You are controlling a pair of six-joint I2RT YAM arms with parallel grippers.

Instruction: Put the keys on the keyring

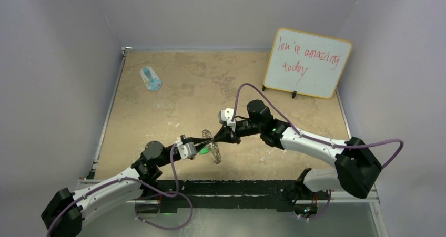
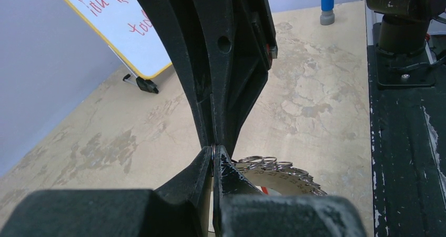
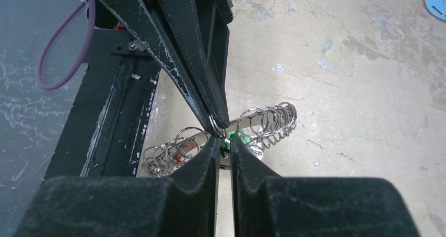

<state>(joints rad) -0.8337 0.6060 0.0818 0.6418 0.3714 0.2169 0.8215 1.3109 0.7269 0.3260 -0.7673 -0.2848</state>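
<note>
The keyring (image 1: 213,146) is held on edge above mid-table, a flat silver disc rimmed with wire loops (image 3: 268,122). My left gripper (image 2: 213,154) is shut on one thin wire loop of the keyring (image 2: 286,177), which shows just right of its fingers. My right gripper (image 3: 225,140) meets it tip to tip, its jaws nearly together on a wire loop of the keyring, with a green tag (image 3: 233,136) just below. That green tag (image 1: 204,151) also shows under the left fingers in the top view. A bit of red (image 3: 180,155) shows behind the loops. I see no keys.
A whiteboard (image 1: 307,63) with red writing leans at the back right. A blue-and-white oval object (image 1: 151,79) lies at the back left. A blue-capped grey cylinder (image 2: 327,8) stands near the table edge. The black base plate (image 1: 236,187) runs along the near edge.
</note>
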